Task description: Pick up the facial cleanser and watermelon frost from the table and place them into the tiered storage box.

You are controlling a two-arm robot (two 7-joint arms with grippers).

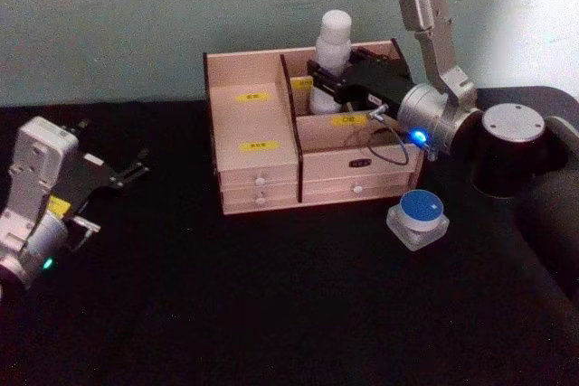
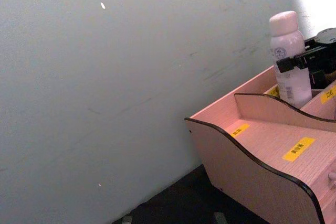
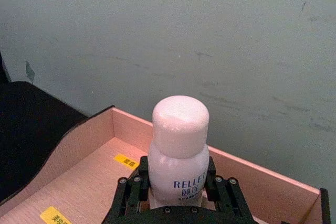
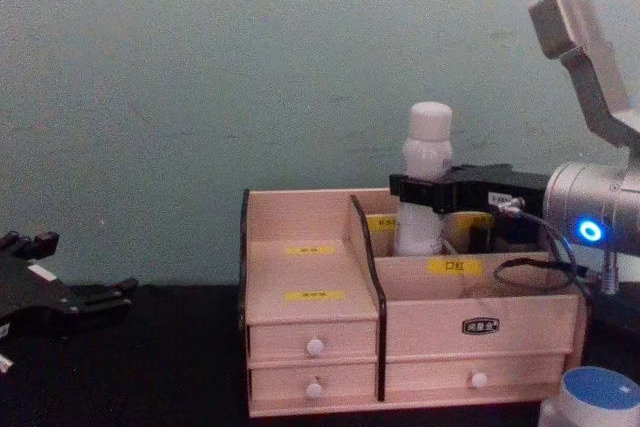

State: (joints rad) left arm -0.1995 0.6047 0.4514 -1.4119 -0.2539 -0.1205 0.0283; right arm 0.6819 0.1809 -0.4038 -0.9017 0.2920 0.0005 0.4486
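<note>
**Cleanser in the box's back compartment, not yet let go**

The main risk is a tip-over. The cleanser (image 1: pixel 333 38) is tall and narrow, and it stands upright in the rear right compartment of the box (image 1: pixel 244 74). Its base is hidden behind the divider, so I cannot tell whether it rests on the compartment floor. If it is let go while it hangs above the floor, it would likely drop and lean against a wall, or topple out over the low divider. The compartment is also tight. Fingers that spread wide could knock the side walls and shift the whole box, and a pull-back that is not clean could drag the bottle over with it.

The right claw (image 1: pixel 330 79) reaches into the box from the right side. It is closed on the cleanser's body just below the shoulder, with a finger pressed on either side and the cap standing free above.

The frost jar (image 1: pixel 422 214), with its blue lid, sits on the tabletop (image 1: pixel 271 296) just in front of the box's right front corner, untouched. The left claw (image 1: pixel 127 167) lies near the tabletop's left edge, fingers apart and holding nothing.
</note>
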